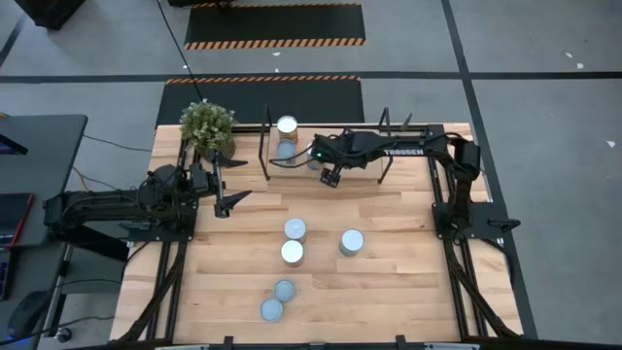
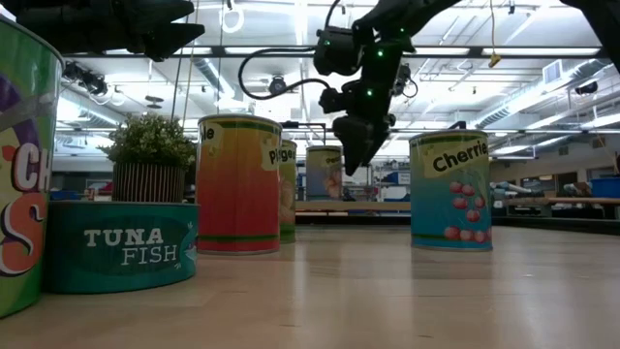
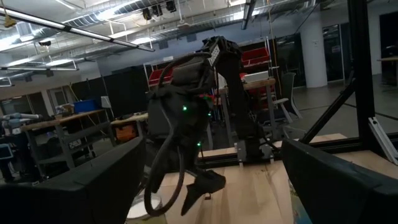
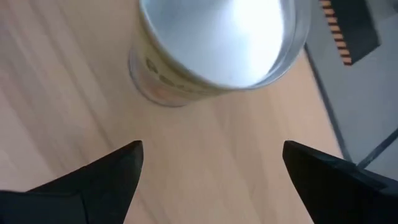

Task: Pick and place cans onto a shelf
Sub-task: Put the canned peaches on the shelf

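High view: the shelf [image 1: 292, 156] stands at the top centre of the table [image 1: 408, 282], framed by thin black rods. One can [image 1: 287, 126] already sits on it near the upper left of the frame, and a second can [image 1: 313, 163] shows partly beneath the right arm. The right gripper [image 1: 331, 179] hangs at the shelf's front edge, reaching in from the right, probably placed there for work at the shelf. Five more cans wait in the lower middle of the table: two close together [image 1: 293, 241], one to their right [image 1: 351, 242], two near the bottom [image 1: 277, 300]. The left gripper [image 1: 228, 185] waits at centre left, its fingers spread and holding nothing, beside the potted plant [image 1: 206, 124].

Low view: the right gripper [image 2: 356, 150] hangs at upper centre, clear of the table, with cans standing around it, among them a tuna tin [image 2: 121, 244] at lower left and a cherry can [image 2: 449, 190] to the right.

Left wrist view: the right arm [image 3: 186, 118] shows, mid-frame above the wood.

Right wrist view: the fingers [image 4: 99, 180] are spread wide and empty, with a can [image 4: 217, 46] standing free on the shelf plank at the top of the frame, well clear of them; I judge it set down and let go.
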`<state>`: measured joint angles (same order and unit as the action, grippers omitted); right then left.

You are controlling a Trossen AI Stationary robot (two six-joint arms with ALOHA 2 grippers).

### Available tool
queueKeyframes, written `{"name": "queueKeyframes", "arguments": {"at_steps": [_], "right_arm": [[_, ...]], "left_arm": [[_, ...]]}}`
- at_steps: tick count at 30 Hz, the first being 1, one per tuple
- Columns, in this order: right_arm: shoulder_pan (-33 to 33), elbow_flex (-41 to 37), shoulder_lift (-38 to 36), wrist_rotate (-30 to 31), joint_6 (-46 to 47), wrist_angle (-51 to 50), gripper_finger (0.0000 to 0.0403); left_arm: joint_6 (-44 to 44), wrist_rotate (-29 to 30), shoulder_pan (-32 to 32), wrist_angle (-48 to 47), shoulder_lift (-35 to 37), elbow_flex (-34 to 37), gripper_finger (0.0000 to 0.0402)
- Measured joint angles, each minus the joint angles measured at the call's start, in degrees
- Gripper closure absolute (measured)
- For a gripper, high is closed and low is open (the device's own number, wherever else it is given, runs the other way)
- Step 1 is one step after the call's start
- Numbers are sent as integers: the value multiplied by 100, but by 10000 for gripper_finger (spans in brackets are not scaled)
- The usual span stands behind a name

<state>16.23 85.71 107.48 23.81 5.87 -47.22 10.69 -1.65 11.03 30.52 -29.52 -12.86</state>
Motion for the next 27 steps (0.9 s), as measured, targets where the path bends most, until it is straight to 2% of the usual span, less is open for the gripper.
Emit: {"name": "queueKeyframes", "arguments": {"at_steps": [5, 11, 17, 27], "right_arm": [[76, 0, 0, 552, -173, 450, 10], [108, -2, 130, 517, -330, 1352, 10], [-57, -2, 110, 359, -172, 1322, 10], [-70, 0, 128, 382, -905, 2409, 10]], "left_arm": [[-108, -13, 0, 2, 0, 0, 24], [-107, -16, 0, 9, 0, 0, 24], [-104, -17, 0, 8, 0, 0, 24], [-106, -19, 0, 17, -2, 0, 24]]}}
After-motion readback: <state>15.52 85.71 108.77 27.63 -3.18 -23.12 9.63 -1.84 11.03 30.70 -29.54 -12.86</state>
